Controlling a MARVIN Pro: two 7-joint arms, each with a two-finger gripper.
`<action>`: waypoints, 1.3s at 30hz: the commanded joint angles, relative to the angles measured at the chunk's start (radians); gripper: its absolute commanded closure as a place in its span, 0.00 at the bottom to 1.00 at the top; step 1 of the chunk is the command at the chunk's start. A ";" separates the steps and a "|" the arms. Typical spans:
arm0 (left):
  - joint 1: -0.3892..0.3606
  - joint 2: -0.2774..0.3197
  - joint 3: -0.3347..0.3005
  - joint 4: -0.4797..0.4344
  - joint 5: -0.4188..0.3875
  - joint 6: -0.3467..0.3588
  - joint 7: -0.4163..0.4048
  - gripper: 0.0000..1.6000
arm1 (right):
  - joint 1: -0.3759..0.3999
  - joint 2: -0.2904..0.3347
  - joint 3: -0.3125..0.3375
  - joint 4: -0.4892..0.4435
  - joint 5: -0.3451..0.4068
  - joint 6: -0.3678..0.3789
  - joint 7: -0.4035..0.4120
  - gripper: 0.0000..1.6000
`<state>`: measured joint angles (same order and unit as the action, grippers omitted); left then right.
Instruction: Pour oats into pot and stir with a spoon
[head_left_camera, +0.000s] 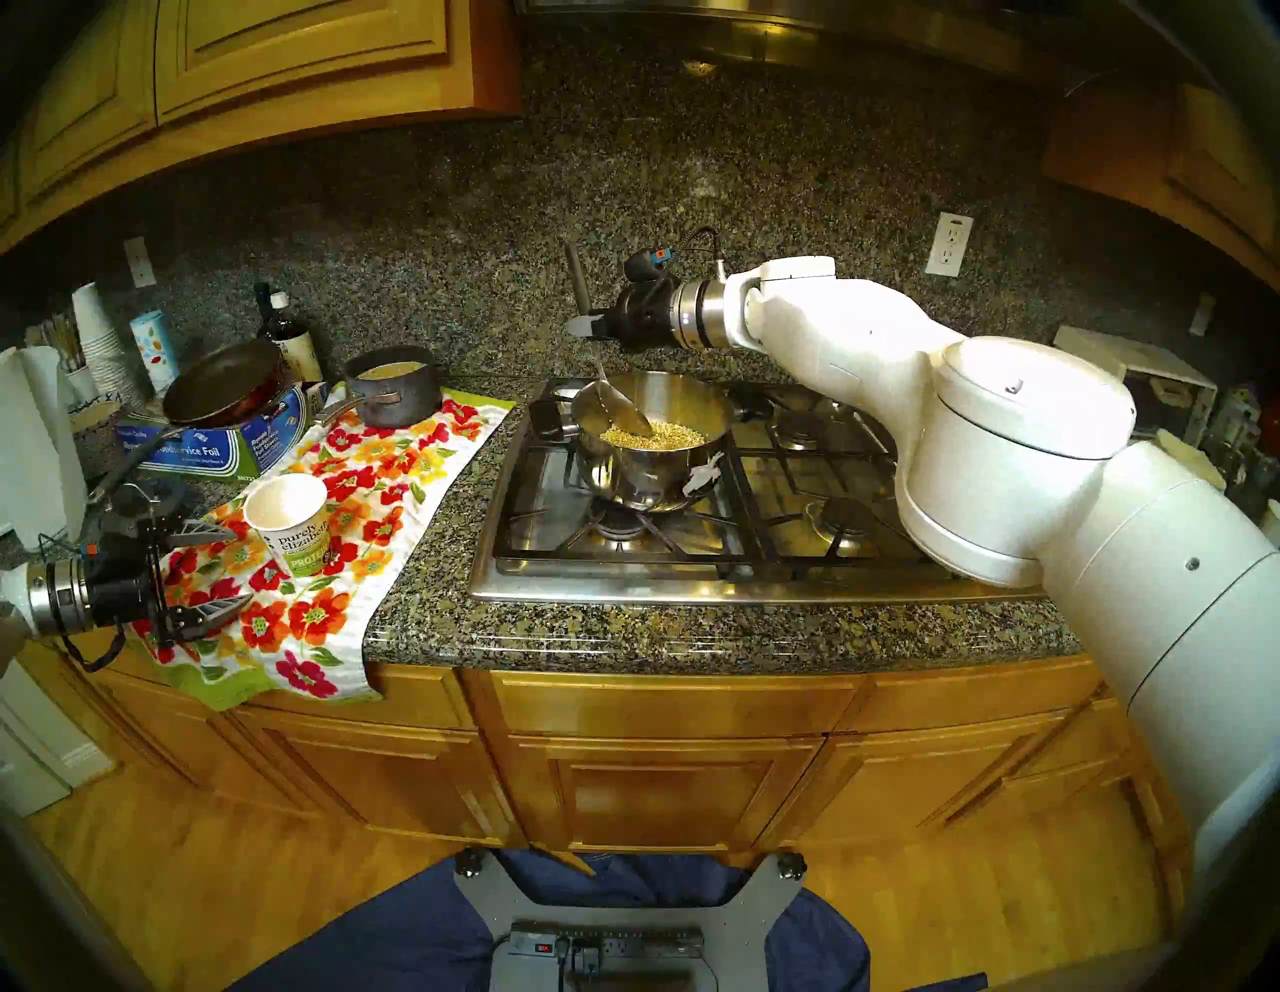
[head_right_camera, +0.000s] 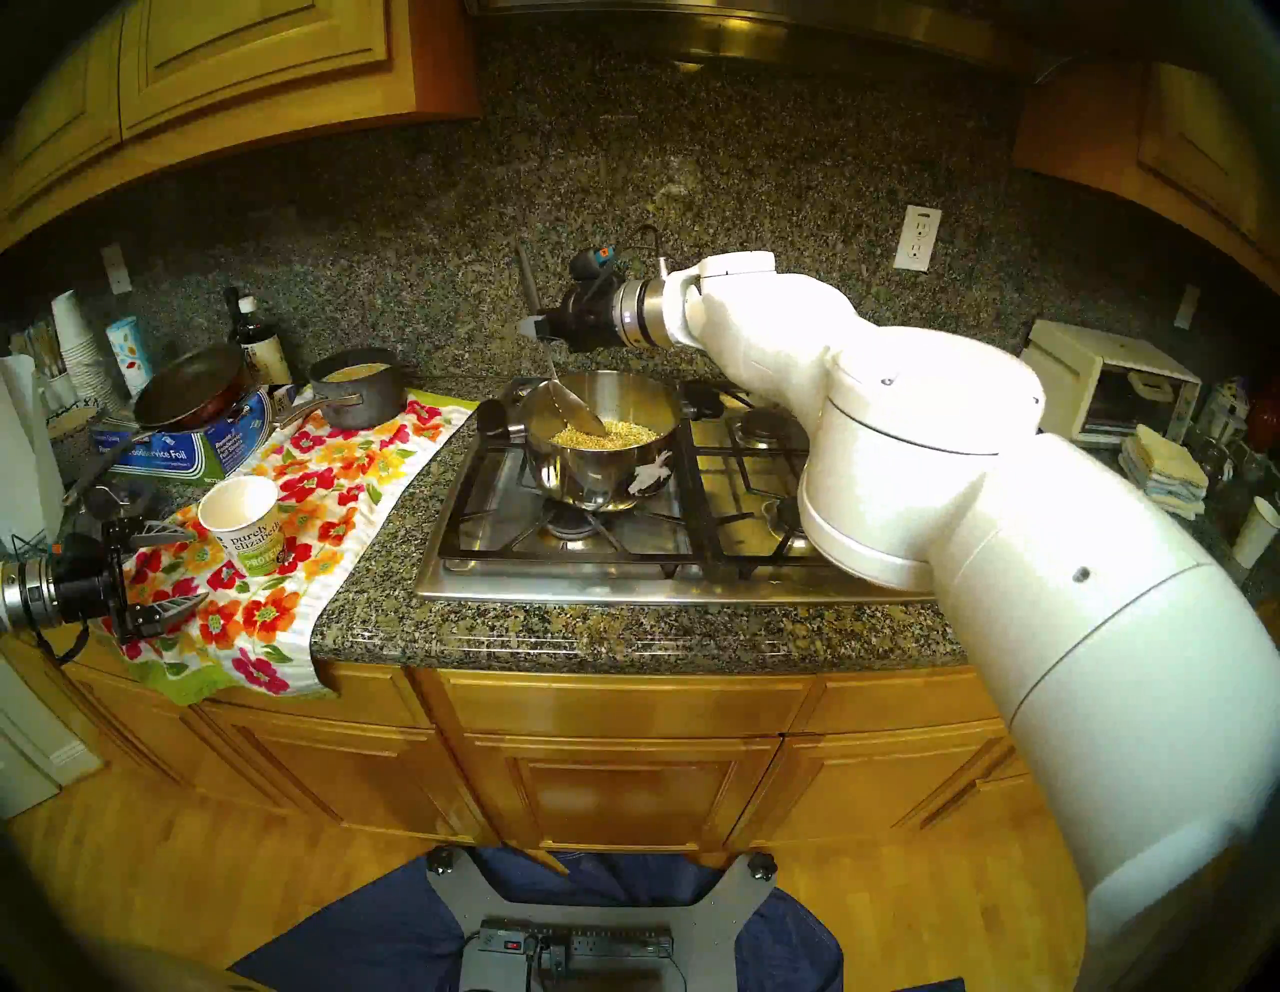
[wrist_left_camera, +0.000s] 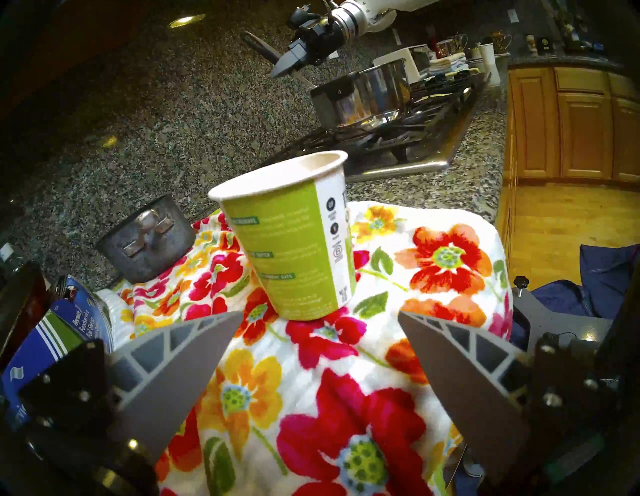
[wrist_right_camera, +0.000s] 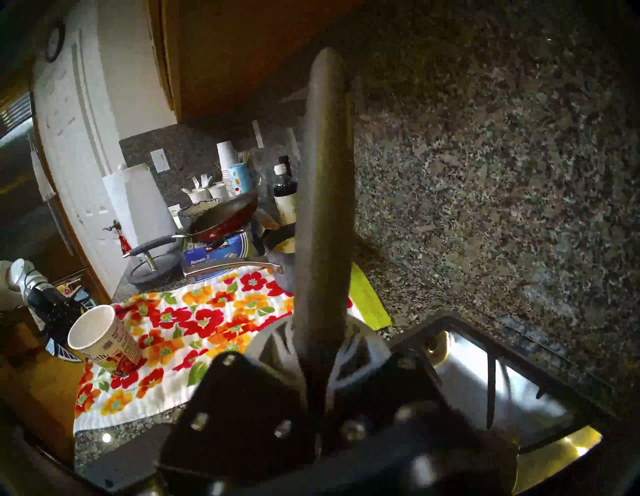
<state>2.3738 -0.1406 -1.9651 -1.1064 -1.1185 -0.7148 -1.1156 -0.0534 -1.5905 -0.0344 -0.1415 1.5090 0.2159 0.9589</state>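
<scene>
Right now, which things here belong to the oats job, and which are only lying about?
Belongs to the job:
- steel pot
- oats
- spoon, held by the right gripper
- paper cup

Lying about:
- dark grey pot
- frying pan
- foil box
- bottle

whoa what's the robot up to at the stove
It is making oats. The right gripper is shut on the spoon, whose bowl dips into the steel pot on the gas stove, among the oats already lying inside. The paper cup stands upright on the flowered towel beside the stove. The left gripper is open next to that cup, holding nothing.
</scene>
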 joint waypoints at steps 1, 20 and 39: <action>-0.017 0.012 -0.024 0.005 -0.010 -0.004 -0.017 0.00 | 0.052 0.000 0.040 0.000 0.035 0.000 0.018 1.00; -0.018 0.011 -0.036 0.013 -0.019 -0.007 -0.043 0.00 | 0.009 0.072 0.114 -0.009 0.089 0.020 0.187 1.00; -0.013 0.005 -0.057 0.017 -0.039 0.001 -0.087 0.00 | 0.014 0.122 0.134 -0.030 0.090 0.080 0.399 1.00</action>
<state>2.3728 -0.1410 -1.9893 -1.0881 -1.1299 -0.7194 -1.1165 -0.0881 -1.4899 0.0859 -0.1655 1.5898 0.2896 1.2930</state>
